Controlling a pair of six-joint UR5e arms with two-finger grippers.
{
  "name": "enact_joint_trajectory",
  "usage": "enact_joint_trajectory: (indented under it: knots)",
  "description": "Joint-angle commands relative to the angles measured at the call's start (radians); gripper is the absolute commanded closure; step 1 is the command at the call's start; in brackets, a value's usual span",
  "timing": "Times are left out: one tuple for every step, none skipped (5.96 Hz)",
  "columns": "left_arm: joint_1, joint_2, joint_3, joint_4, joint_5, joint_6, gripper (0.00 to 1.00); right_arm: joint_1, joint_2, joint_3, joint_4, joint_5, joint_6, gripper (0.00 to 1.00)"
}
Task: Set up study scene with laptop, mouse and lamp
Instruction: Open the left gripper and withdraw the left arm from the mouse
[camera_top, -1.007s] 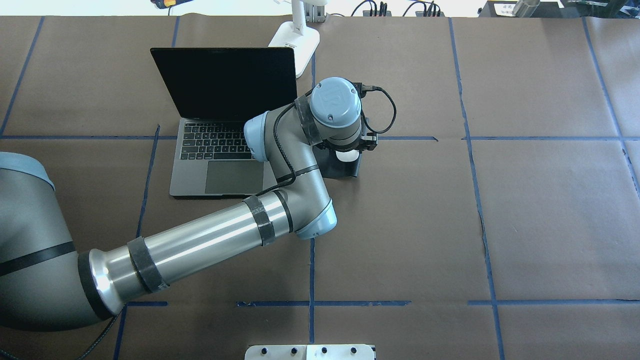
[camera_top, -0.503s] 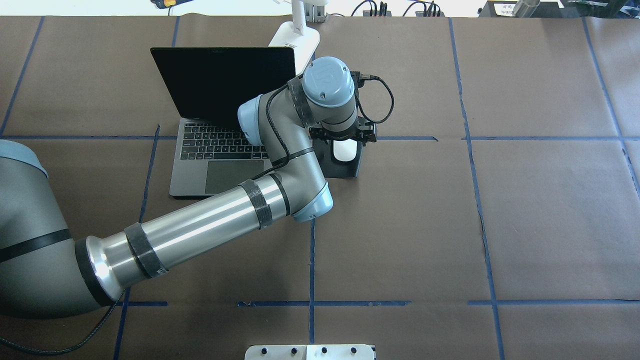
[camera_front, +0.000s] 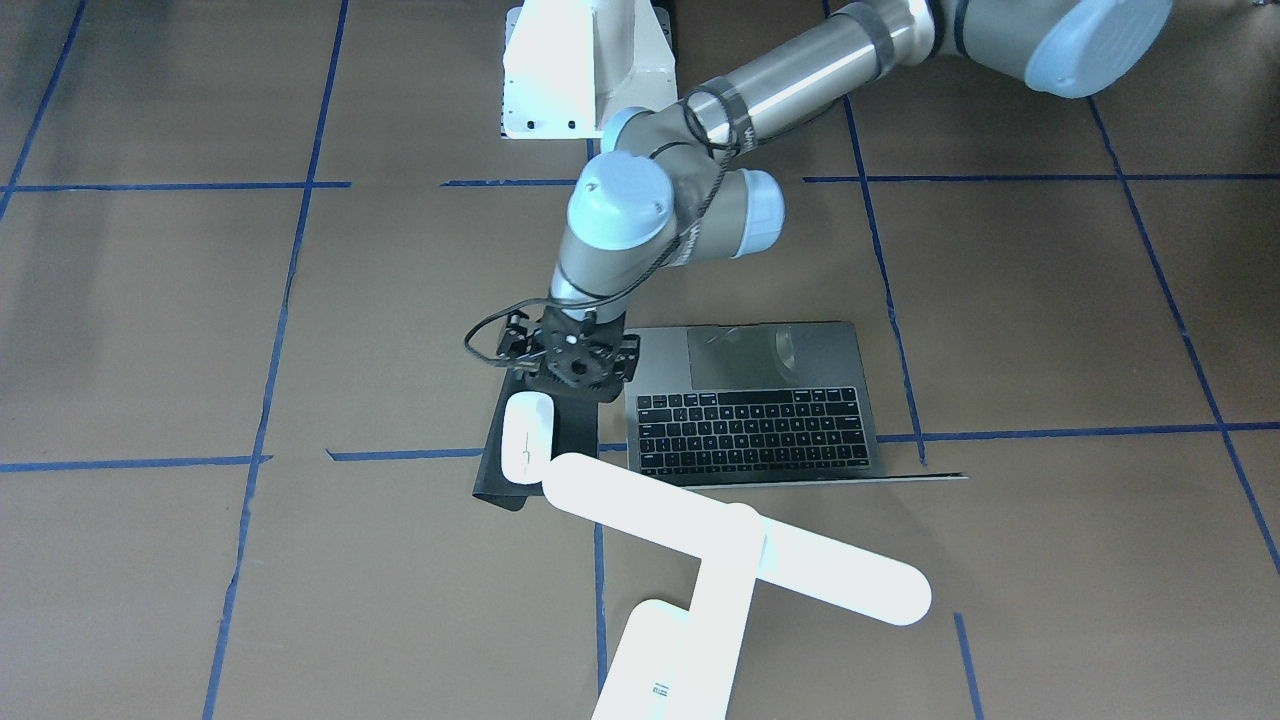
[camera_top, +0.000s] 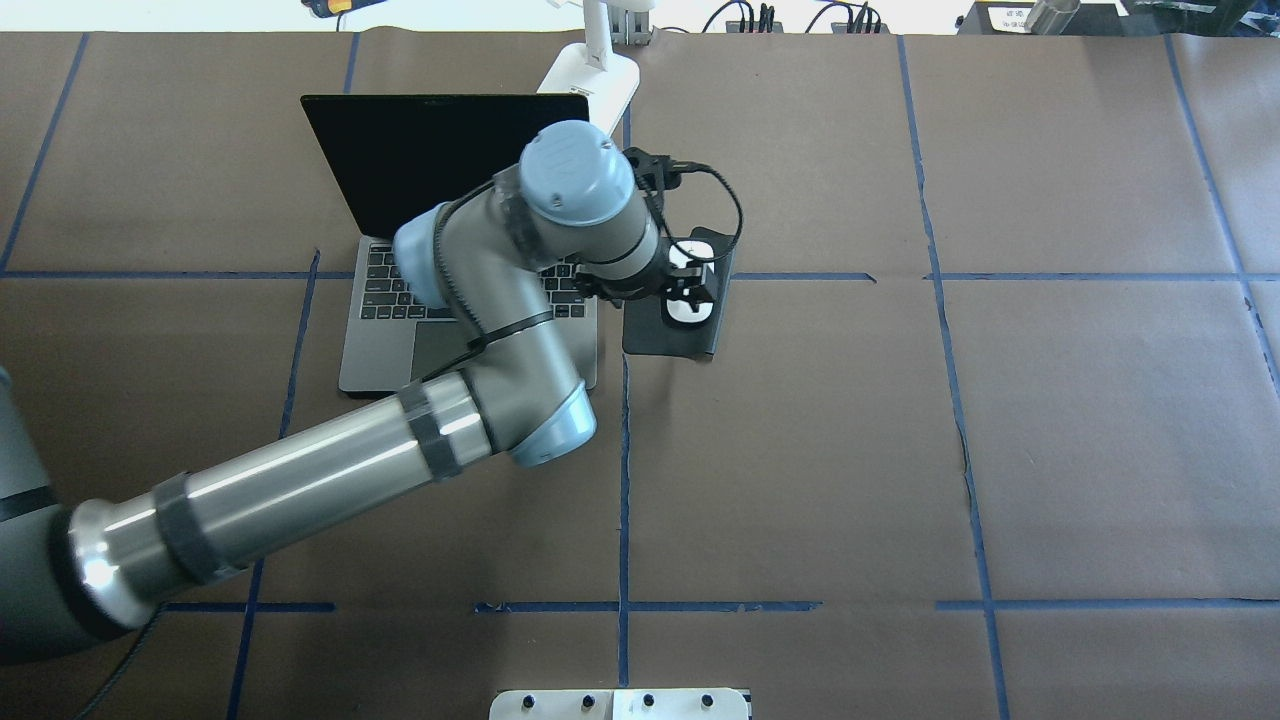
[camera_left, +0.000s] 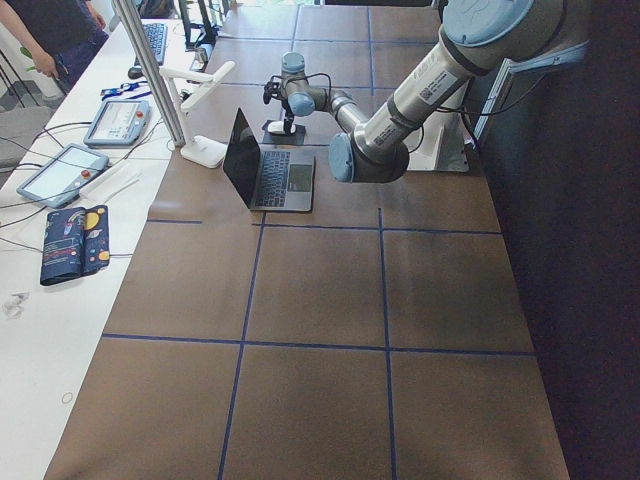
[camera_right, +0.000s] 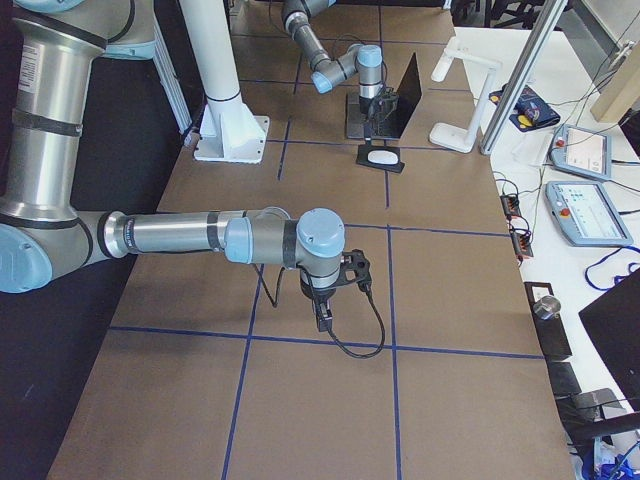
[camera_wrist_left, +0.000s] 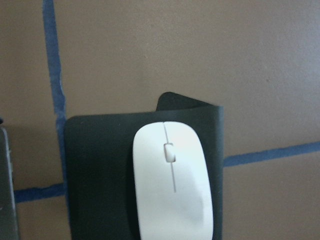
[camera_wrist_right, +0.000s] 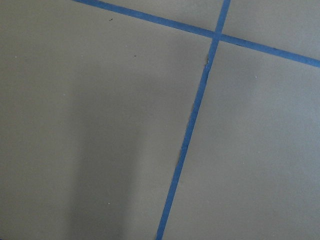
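Left arm: my left gripper (camera_top: 690, 283) hangs above the black mat (camera_wrist_left: 100, 175), clear of everything. Its fingers stand apart and grip nothing.

Mat and contents: one item, the mouse (camera_wrist_left: 172, 182). It lies flat on the mat, off-centre toward the side away from the laptop (camera_front: 750, 432), with no finger touching it. One far corner of the mat curls up off the table (camera_top: 1000, 450).

Laptop: open, lid raised, screen dark, flat on the table. The mat lies just beside it, on my right of the keyboard.

Lamp (camera_front: 735, 545): base on the table behind the laptop's lid, bar head raised above the far edge of the laptop.

Right arm: my right gripper (camera_right: 322, 312) is high over bare table, well apart from the setup. Seen only from the side, so I cannot tell whether its fingers are parted or closed.
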Motion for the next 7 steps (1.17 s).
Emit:
enact_joint_trajectory:
  knots:
    - [-0.010,0.246,-0.356,0.142,-0.015,0.009,0.00,0.000,-0.001,-0.002,0.000,0.001,0.000,0.00]
    - [-0.030,0.364,-0.514,0.221,-0.015,0.014,0.00,0.000,-0.001,-0.006,0.000,0.001,-0.001,0.00]
    - [-0.045,0.430,-0.615,0.335,-0.013,0.135,0.00,0.000,-0.003,-0.009,0.000,0.000,-0.003,0.00]
    - [-0.088,0.540,-0.704,0.398,-0.012,0.270,0.00,0.000,-0.010,-0.018,0.000,-0.002,-0.001,0.00]
    - [-0.195,0.641,-0.738,0.431,-0.057,0.460,0.00,0.000,-0.006,-0.035,-0.002,0.000,0.016,0.00]
    - [-0.355,0.712,-0.735,0.479,-0.175,0.651,0.00,0.000,-0.003,-0.031,0.001,-0.002,0.114,0.00]
    - [-0.509,0.825,-0.738,0.486,-0.288,0.738,0.00,0.000,0.007,-0.032,0.002,-0.002,0.129,0.00]
